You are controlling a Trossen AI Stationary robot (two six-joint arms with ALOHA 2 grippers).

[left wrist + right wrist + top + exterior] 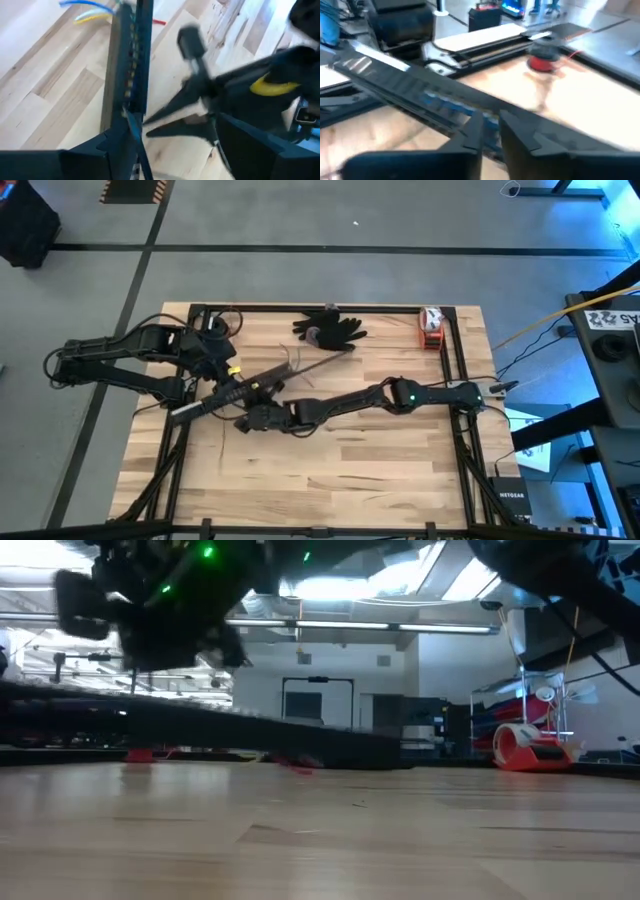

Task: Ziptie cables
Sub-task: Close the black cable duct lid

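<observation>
The long black comb-slotted bar (262, 383) lies slanted across the table's left half, with coloured wires in its slots (440, 102). Thin curved cables (293, 362) lie just beyond its middle, and a red bit of them shows in the low view (296, 763). My left gripper (226, 377) stands over the bar, open, and the bar (131, 75) runs in between its fingers beside one of them. My right gripper (252, 416) comes level from the right, its fingers (165, 131) slightly apart, with their tips at the bar's near edge. A hair-thin dark strip (142, 152) shows between my left fingers; whether it is the ziptie I cannot tell. My left gripper has the bar (129, 112) against the inner side of one finger (112, 140), coming from above; whether it touches I cannot tell. My right gripper points level at the bar's long edge (485, 112), fingers across it; whether the tips touch I cannot tell.
Black gloves (330, 328) lie near the far edge. A red and white tool (432, 328) sits at the far right corner. A black frame rail (320, 307) borders the table. Blue and yellow wire ends (90, 11) lie past the bar. Bare wood (340, 470) spans the near half.
</observation>
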